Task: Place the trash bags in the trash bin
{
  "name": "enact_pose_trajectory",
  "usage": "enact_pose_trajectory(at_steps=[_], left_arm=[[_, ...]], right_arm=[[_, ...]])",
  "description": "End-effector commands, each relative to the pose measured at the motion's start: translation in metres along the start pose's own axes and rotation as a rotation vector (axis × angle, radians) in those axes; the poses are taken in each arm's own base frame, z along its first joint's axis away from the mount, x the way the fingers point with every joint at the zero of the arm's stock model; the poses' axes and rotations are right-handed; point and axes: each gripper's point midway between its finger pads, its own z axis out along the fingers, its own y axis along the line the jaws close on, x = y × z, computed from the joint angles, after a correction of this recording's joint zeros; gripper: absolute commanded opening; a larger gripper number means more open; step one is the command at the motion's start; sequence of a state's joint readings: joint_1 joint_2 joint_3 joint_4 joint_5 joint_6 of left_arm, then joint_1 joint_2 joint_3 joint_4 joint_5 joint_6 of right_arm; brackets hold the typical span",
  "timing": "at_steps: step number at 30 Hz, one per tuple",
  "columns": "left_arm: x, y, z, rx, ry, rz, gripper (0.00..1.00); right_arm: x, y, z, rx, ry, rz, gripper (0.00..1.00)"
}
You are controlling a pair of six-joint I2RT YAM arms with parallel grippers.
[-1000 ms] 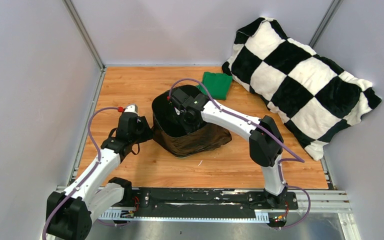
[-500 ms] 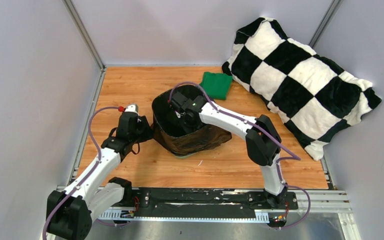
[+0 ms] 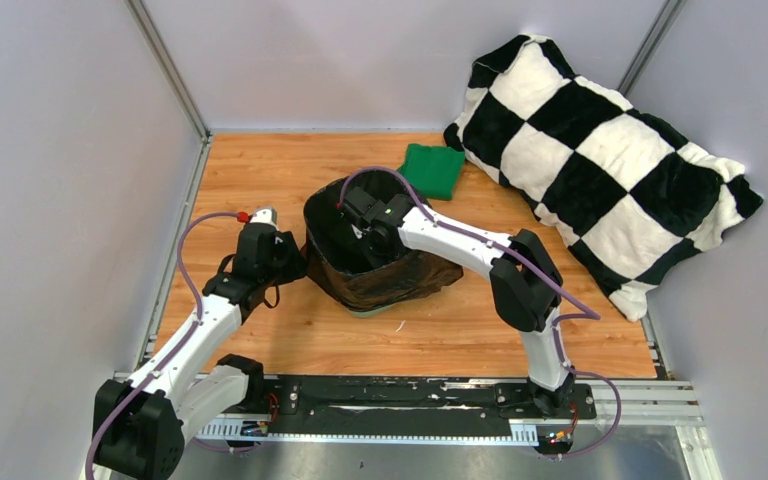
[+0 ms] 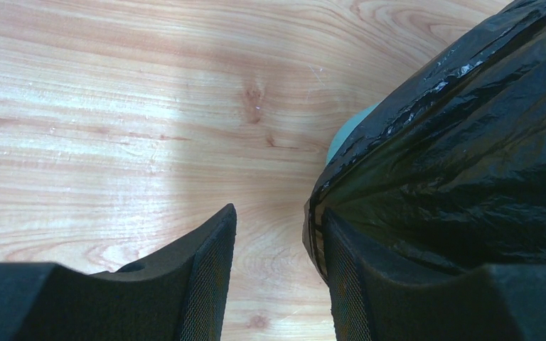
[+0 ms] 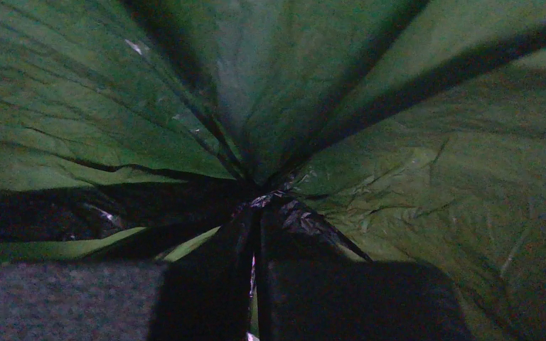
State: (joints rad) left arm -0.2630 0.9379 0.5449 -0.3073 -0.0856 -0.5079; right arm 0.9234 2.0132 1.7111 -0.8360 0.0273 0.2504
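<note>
The bin point(image 4: 349, 131) stands near the middle of the wooden table point(image 3: 260, 170), almost wholly wrapped by the black bag point(image 3: 400, 275), which lines the inside and hangs crinkled down the outer walls to the tabletop. Only a sliver of pale green wall shows, under the bag's edge in the left wrist view. The right arm reaches over the rim and down into the bin, so the right gripper point(image 5: 254, 213) sits deep inside the liner. Its two fingers are pressed together with barely a slit between them, and the plastic gathers into folds that fan out from the fingertips — it looks pinched on the bag there. The left gripper point(image 4: 277, 213) is low beside the bin's left wall, its fingers spread with bare wood showing between them; the bag's glossy hem lies against the inner face of one finger, but nothing is clamped. A folded green cloth point(image 3: 435, 168) lies behind the bin, beside a checkered pillow point(image 3: 600, 170).
</note>
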Motion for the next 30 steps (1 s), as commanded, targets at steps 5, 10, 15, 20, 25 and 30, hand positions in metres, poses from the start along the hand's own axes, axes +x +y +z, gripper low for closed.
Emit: enact_pose_trajectory(at_steps=[5, 10, 15, 20, 25, 30], left_arm=[[-0.015, -0.004, -0.002, 0.010, -0.034, 0.003, 0.51], [-0.014, -0.004, -0.002, 0.009, -0.032, 0.001, 0.51], [-0.016, -0.005, -0.003, 0.011, -0.036, 0.001, 0.51], [-0.018, -0.006, -0.004, 0.014, -0.042, 0.000, 0.51], [-0.019, -0.010, -0.005, 0.031, -0.037, -0.005, 0.51], [-0.024, -0.017, -0.011, 0.059, -0.042, -0.014, 0.51]], right_arm=[[0.012, 0.002, 0.013, 0.015, 0.044, -0.004, 0.14], [0.017, 0.002, 0.019, 0.017, 0.060, -0.004, 0.16], [0.019, 0.001, 0.024, 0.020, 0.072, -0.003, 0.16], [0.021, 0.001, 0.027, 0.019, 0.080, -0.003, 0.17], [0.023, 0.001, 0.030, 0.022, 0.086, -0.004, 0.18], [0.025, 0.001, 0.034, 0.022, 0.096, -0.006, 0.20]])
